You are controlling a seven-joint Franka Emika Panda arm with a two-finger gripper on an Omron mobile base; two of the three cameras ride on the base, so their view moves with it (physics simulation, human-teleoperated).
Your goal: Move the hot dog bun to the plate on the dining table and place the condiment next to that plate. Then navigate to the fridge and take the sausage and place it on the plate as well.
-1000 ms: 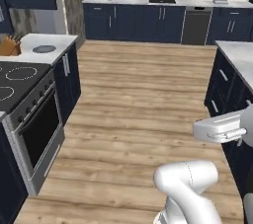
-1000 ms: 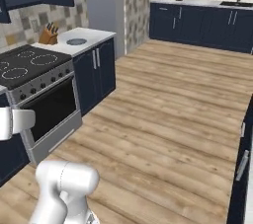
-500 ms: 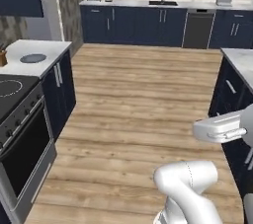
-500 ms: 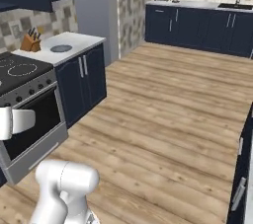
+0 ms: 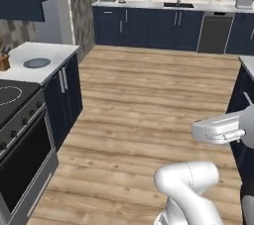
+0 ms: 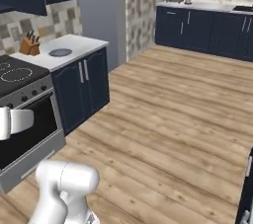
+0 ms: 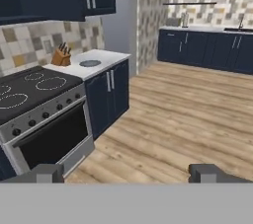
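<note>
My gripper (image 7: 127,173) is open in the hand view, its two dark fingertips (image 7: 49,172) wide apart with nothing between them, held above the wooden floor and facing the stove. The white arm (image 5: 188,184) rises at the lower right of the left base view and at the lower left of the right base view (image 6: 64,188). The hot dog bun, condiment, sausage, plate and dining table are out of view. A tall pale grey panel (image 6: 101,16) past the white counter may be the fridge; I cannot tell.
A stove with oven (image 7: 44,114) stands on the left. Beside it is a white counter (image 6: 79,48) with a knife block (image 6: 29,45) and a round grey dish (image 6: 60,52). Navy cabinets with a sink (image 5: 173,21) line the far wall. Wooden floor (image 5: 149,95) lies open ahead.
The whole picture has shifted, so the base has moved forward: stove and white counter slid left and nearer, the far cabinets grew larger. The gripper stays open.
</note>
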